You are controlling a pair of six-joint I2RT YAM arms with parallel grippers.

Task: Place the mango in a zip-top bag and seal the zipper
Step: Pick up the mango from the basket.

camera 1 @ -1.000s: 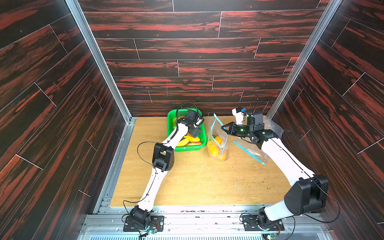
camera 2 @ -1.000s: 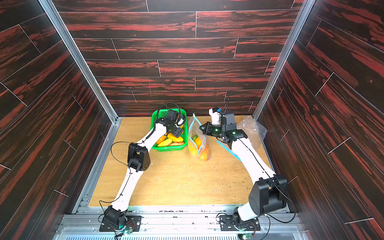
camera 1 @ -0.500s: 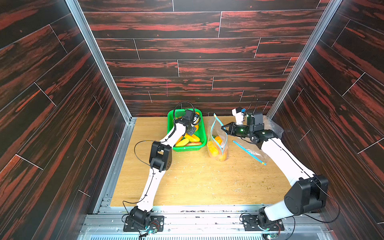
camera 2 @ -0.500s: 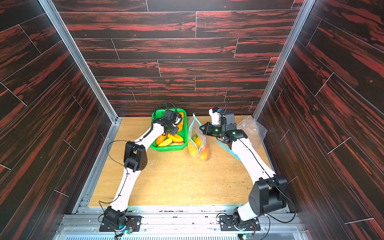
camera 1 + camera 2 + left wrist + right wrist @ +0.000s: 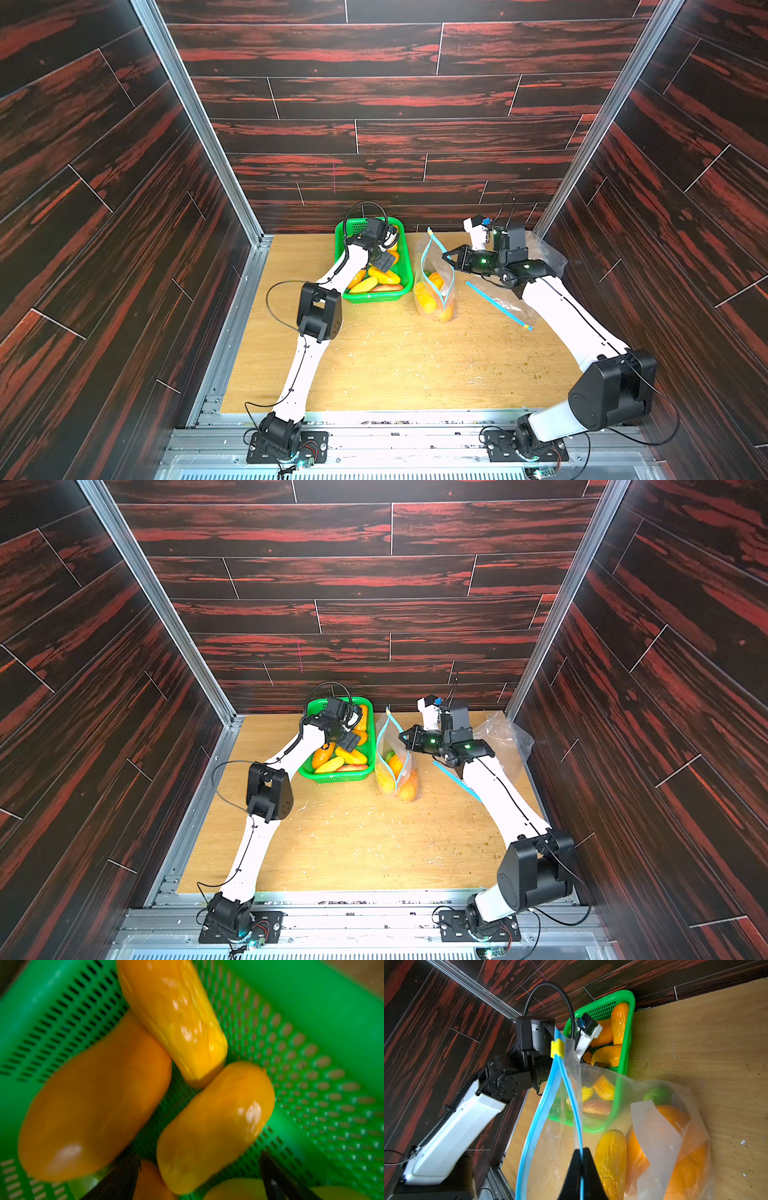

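2 arms are seen over 1 wooden table [image 5: 395, 365]. 1 green basket [image 5: 374, 296] is set at the far side, near the back wall, and 1 zip-top bag [image 5: 434, 266] is stood upright just beside it, on the side toward the right arm. The left gripper [image 5: 197, 1182] is lowered into the basket with its 2 fingers spread apart. Nothing is clamped. The end of 1 mango [image 5: 216, 1126] lies between the tips, though contact cannot be told. In the left wrist view 2 mangoes are shown in full in the basket, both orange-yellow, and parts of others are cut off at the edge. The right gripper [image 5: 580, 1169] is closed on 1 of the bag's 2 blue zipper strips [image 5: 569, 1093], so the mouth is held up and open, with the 2 strips apart. 1 yellow slider [image 5: 557, 1049] is seated at the end where the strips meet. At least 3 mangoes are counted inside the bag, including 1 green mango [image 5: 658, 1094]. The exact number is obscured by the plastic. A 2nd clear bag [image 5: 548, 254] with 1 blue strip is laid on the table, partly under the right arm.
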